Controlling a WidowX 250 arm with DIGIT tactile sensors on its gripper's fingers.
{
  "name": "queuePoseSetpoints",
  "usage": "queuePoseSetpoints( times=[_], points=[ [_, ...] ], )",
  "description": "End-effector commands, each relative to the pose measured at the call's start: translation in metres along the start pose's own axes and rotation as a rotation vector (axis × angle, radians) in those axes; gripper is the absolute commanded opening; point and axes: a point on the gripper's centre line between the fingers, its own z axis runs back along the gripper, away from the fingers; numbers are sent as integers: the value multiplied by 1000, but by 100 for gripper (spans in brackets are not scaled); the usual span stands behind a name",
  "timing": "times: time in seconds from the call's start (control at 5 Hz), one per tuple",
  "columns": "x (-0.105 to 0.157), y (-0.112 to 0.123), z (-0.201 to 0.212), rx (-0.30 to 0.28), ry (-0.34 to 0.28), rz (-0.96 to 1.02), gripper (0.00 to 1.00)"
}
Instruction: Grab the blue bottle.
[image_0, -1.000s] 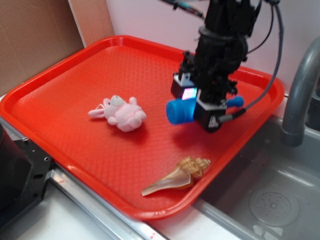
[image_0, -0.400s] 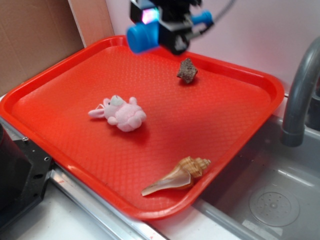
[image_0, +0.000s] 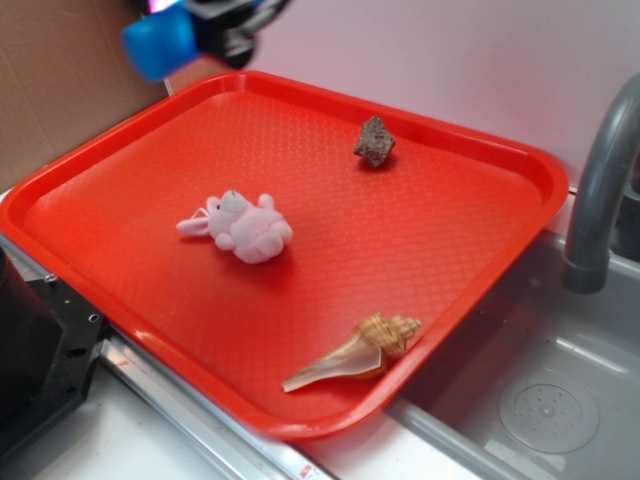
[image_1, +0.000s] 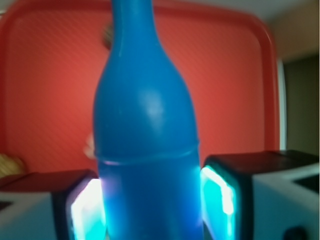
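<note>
I'm seeing the blue bottle (image_1: 145, 130) filling the wrist view, with the gripper (image_1: 150, 200) clamped on its body, 1 lit pad (image_1: 217, 192) pressing in from each side. Past the bottle, the red tray (image_1: 225, 90) is sitting far below and out of focus.

In the exterior view, nearest me, the seashell (image_0: 355, 352) is lying at the tray's front edge, the pink plush toy (image_0: 240, 226) is resting mid-tray, and the small brown rock (image_0: 374, 141) is sitting toward the back rim. Farthest off, the bottle (image_0: 156, 43) is hanging in the top-left corner, above and beyond the tray's (image_0: 120, 160) back-left rim.

Compared with 1 second ago, when the bottle was hovering low over the right side, I'm now carrying it high and leftward. I judge the grab is done and holding.
</note>
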Motion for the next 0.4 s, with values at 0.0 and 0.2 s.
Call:
queuePoseSetpoints(
  times=[0.0,0.2],
  points=[
    [-38,32,5,-92,-15,161,0],
    [-36,29,7,-84,-7,153,0]
  ],
)
